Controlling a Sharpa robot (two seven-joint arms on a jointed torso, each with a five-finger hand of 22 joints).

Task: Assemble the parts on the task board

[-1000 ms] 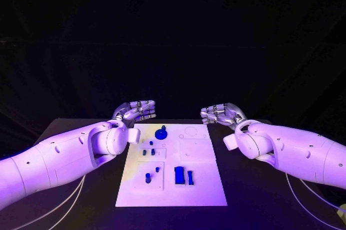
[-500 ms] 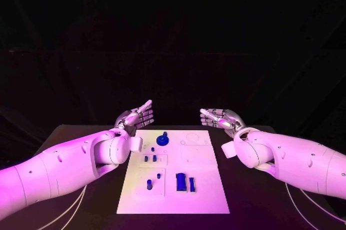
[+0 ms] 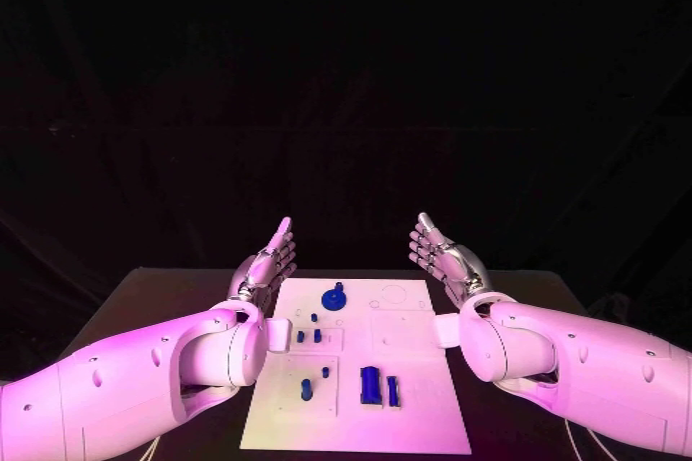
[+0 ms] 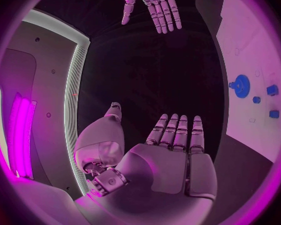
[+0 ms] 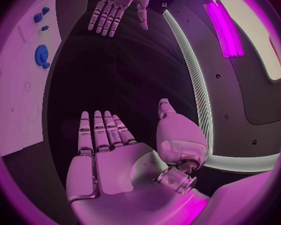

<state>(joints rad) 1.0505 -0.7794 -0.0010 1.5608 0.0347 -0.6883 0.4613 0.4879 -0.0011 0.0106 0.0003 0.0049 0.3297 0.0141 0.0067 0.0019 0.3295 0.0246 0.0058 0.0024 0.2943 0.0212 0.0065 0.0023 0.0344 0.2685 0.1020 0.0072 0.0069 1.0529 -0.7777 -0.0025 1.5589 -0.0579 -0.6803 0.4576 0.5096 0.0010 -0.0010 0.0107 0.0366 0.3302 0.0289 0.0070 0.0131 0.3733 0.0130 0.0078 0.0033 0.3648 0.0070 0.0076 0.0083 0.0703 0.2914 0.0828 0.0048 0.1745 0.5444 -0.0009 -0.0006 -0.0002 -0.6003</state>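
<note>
Left hand (image 3: 268, 264): flat, fingers straight and together, thumb apart, holding nothing; raised beside the board's far left corner. A second ago its fingers were curled.
Right hand (image 3: 444, 261): flat, fingers extended, empty, palm facing the left hand; beside the board's far right corner. Also curled a second ago.
Board (image 3: 411, 381): white, on the black table (image 3: 159, 291), between the arms.
Parts: round blue piece (image 3: 335, 299) at far end; small pieces (image 3: 307, 335) mid-left; two pegs (image 3: 306, 387) and two bars (image 3: 378, 386) near end. Unmoved on the board.
</note>
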